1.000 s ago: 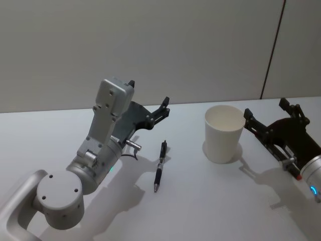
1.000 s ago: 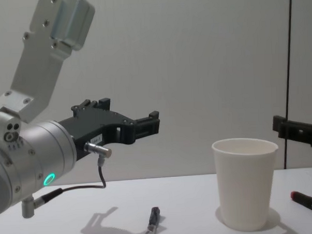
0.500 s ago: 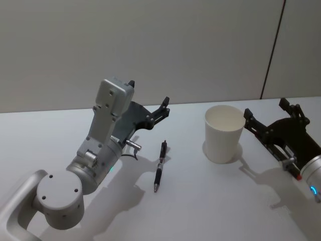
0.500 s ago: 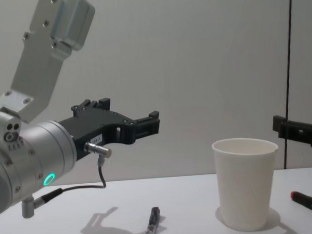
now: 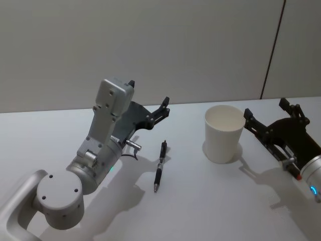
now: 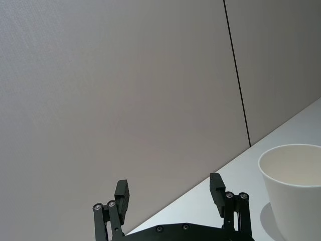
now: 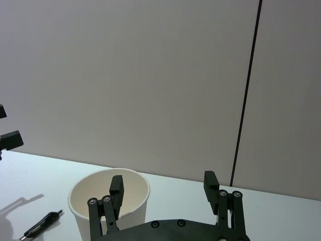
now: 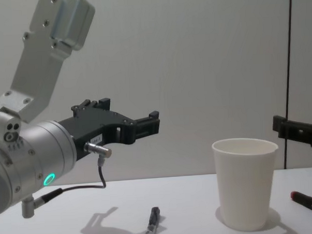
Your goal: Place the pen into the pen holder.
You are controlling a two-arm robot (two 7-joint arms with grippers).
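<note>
Nothing moves since before. We hold our left hand [image 5: 148, 93] wide open and empty near the pen [image 5: 159, 166], and our right hand [image 5: 265, 108] open and empty beside the pen holder [image 5: 223, 134].

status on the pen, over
Left gripper open, raised beside pen. Right gripper open by pen holder. Pen lies on table, ungrasped. Nothing between them.

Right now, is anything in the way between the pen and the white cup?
No, nothing visible does. Only bare table lies between the pen and the upright white paper cup.
</note>
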